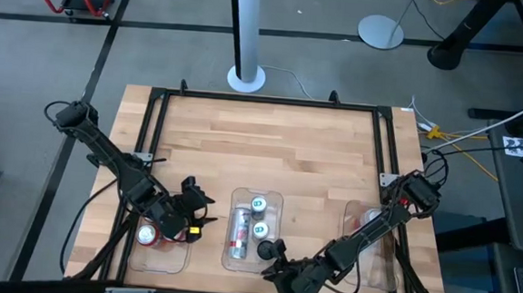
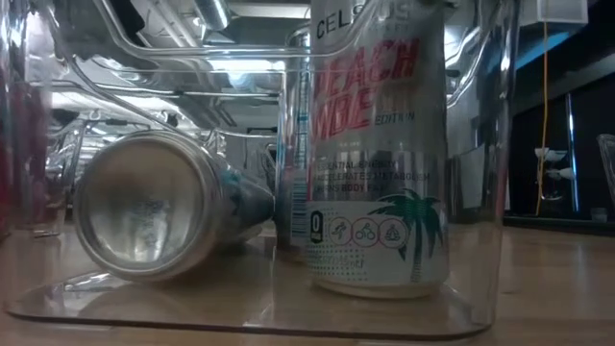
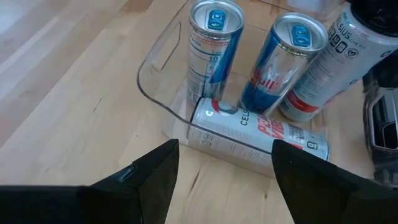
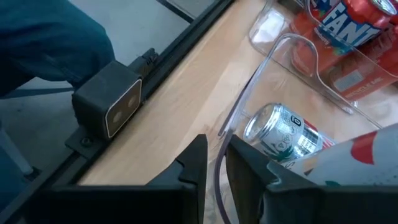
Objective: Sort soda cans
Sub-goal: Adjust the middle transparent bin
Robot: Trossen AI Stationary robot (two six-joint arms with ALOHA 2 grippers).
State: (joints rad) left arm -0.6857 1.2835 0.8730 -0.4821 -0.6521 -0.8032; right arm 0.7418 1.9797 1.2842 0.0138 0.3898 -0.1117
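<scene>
Cans (image 1: 258, 217) sit in the middle clear bin (image 1: 276, 198): three upright, one lying flat. Right gripper (image 1: 277, 261), fingers nearly shut and gripping no can, hangs at its near edge beside a dark-topped can (image 1: 265, 249). Left gripper (image 1: 199, 217) hovers half-open, empty, beside the left bin (image 1: 165, 261).

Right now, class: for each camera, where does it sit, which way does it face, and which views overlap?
High: above the table, facing down at a slant; both arms show, with left gripper and right gripper.
Low: at tabletop height, looking level through the clear bin at a lying can; no robot parts.
Left wrist: on the left arm, looking past its open fingers at the bin's cans.
Right wrist: on the right arm, fingers astride the bin's wall.
Shared: low and right wrist both show the lying can.
</scene>
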